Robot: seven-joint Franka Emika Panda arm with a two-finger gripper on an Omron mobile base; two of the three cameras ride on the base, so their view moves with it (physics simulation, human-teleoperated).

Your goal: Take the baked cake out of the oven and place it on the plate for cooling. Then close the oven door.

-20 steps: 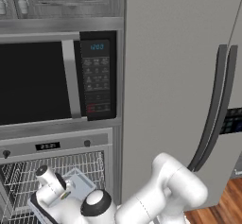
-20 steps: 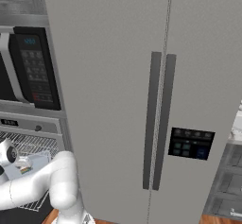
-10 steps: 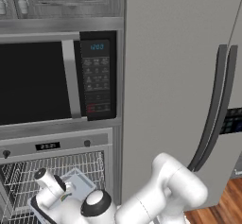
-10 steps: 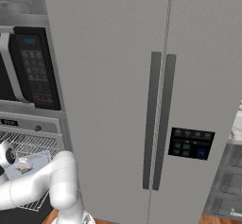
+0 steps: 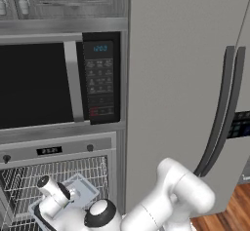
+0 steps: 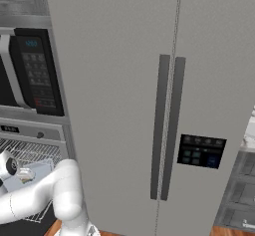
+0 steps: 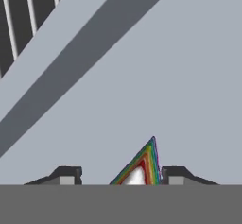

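1. The arm in the base views has shifted slightly since half a second ago; arm sits low at the oven (image 5: 58, 176).
2. Cake (image 7: 139, 168): rainbow-edged wedge between the fingertips (image 7: 66, 175), on a grey tray (image 7: 156, 76).
3. Gripper (image 7: 118, 178): whether it's clamped on the cake, cannot tell.
4. Tray rests on the oven's wire rack (image 5: 29, 176), below the microwave (image 5: 58, 79).
5. Fridge (image 6: 164, 105) stands just right.

Inside the open steel-framed oven (image 5: 58, 149), a silver wire rack (image 5: 29, 179) carries a flat pale grey-blue tray (image 5: 80, 192). A rainbow-striped cake wedge (image 7: 139, 167) lies directly on that tray.
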